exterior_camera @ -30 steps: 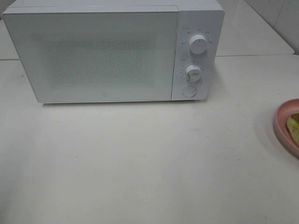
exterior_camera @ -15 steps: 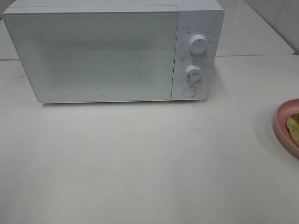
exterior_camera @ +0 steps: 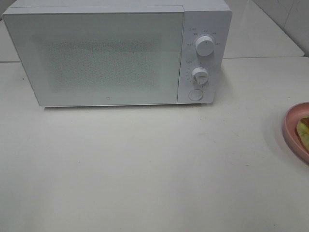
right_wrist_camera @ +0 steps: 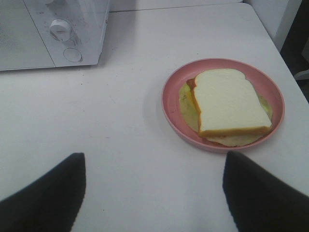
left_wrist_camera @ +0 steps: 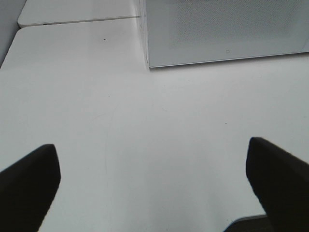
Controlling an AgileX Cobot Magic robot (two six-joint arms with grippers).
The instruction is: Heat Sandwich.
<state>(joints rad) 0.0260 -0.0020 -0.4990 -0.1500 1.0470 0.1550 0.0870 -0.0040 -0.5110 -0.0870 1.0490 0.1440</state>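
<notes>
White tabletop (exterior_camera: 145, 164) everywhere, plain and pale, with a seam line running across behind the microwave. Nearest to me are my own pincers. My left gripper (left_wrist_camera: 154, 186) hangs over bare table with its two dark fingers (left_wrist_camera: 29, 183) spread as wide as they go, nothing between them. My right gripper (right_wrist_camera: 154, 193) is also spread wide and has hold of nothing, just table under it.

A bit beyond my right fingers (right_wrist_camera: 263, 193) sits the pink plate (right_wrist_camera: 171, 108), and the sandwich (right_wrist_camera: 229, 104) is lying flat on it: white bread on top, tan crust, yellow-green filling sticking out round the edges. In the high view only a sliver of that plate shows, at the right edge of the table.

Further back is the white microwave (exterior_camera: 116, 53), door (exterior_camera: 96, 58) closed, speckled window across most of it. Its right panel has two round knobs, upper knob (exterior_camera: 205, 47) over lower knob (exterior_camera: 200, 75), and a round button (exterior_camera: 195, 94) below them. Plate and microwave are well apart.
</notes>
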